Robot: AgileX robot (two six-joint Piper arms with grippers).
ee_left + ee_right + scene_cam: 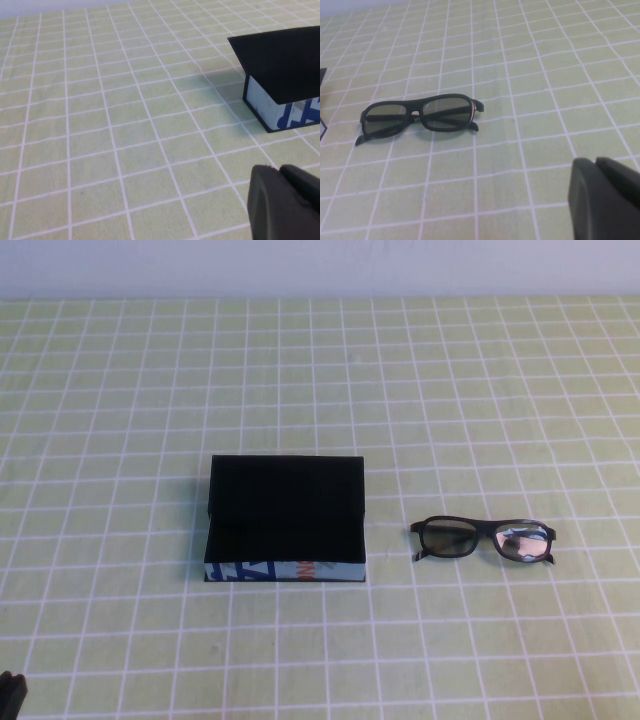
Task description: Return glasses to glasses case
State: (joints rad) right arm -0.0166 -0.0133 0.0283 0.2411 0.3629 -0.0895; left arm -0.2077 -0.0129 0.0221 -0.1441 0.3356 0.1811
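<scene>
The glasses (481,541) lie folded on the surface (120,390) just right of the glasses case (286,520), lid seemingly open to receive them, while the left gripper (285,202) and right gripper (605,197) hang back nearby, both closed and empty.

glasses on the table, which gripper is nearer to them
Right. The glasses lie on the robot's right, and the right gripper sees them just ahead. The left gripper sits at the near left corner, on the near side of the glasses case.
</scene>
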